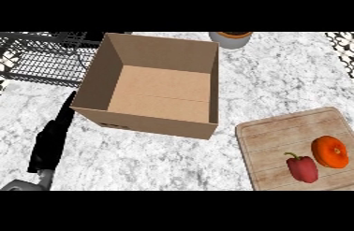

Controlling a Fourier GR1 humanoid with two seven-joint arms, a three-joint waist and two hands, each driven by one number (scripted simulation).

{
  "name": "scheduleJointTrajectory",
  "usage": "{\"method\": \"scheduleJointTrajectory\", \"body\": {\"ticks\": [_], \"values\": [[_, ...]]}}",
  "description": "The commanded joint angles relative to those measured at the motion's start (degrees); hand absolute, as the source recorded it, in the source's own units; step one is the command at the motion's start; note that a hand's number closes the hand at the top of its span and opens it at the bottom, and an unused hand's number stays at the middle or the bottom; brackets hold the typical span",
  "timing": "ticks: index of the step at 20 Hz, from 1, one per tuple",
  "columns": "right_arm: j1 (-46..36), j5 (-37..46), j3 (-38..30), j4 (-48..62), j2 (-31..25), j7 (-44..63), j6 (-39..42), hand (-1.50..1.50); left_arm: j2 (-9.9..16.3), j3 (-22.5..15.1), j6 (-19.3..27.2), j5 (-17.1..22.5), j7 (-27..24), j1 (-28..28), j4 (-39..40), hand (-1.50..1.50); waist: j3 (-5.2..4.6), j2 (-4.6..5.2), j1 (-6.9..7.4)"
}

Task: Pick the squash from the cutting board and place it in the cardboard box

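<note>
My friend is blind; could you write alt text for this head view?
An open brown cardboard box sits empty on a marbled white counter. At right, a wooden cutting board holds a round orange squash and a red bell pepper. The robot's black left hand rests open at left.

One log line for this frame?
squash: on cutting board | cardboard box: open | left hand: open beside box | right hand: unseen

Kitchen: marble counter, cutting board, wire rack.
</note>
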Motion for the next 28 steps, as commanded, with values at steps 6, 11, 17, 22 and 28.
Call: {"method": "scheduleJointTrajectory", "body": {"ticks": [6, 11, 17, 22, 28], "values": [[2.48, 10.30, 8.42, -10.09, -0.50, 9.05, 3.73, -1.50, 0.00, 2.09, -2.00, -0.49, 0.59, 1.89, -2.04, 0.00, -0.03, -0.33, -0.84], [3.60, 16.83, 8.04, -7.89, 4.16, 10.27, 0.28, -1.50, -2.32, 2.34, -0.97, -4.05, 2.97, 3.22, -4.08, 0.00, 0.02, -0.24, -0.63], [5.64, 21.89, 5.30, -9.17, 6.84, 11.06, 0.43, -1.50, -5.20, 6.22, -4.07, -5.95, 1.80, 0.98, -0.14, 0.00, 0.01, -0.21, -0.90], [7.00, 25.02, 3.44, -8.22, 8.26, 10.20, 1.41, -1.50, -6.54, 7.50, -5.56, -8.31, 3.80, 0.29, -0.83, 0.00, 0.02, -0.20, -0.95], [6.67, 28.07, 0.96, -9.50, 11.16, 10.61, 2.81, -1.50, -10.43, 8.08, -5.58, -12.22, 4.01, 1.25, -1.57, 0.00, 0.01, -0.22, -0.97]]}}
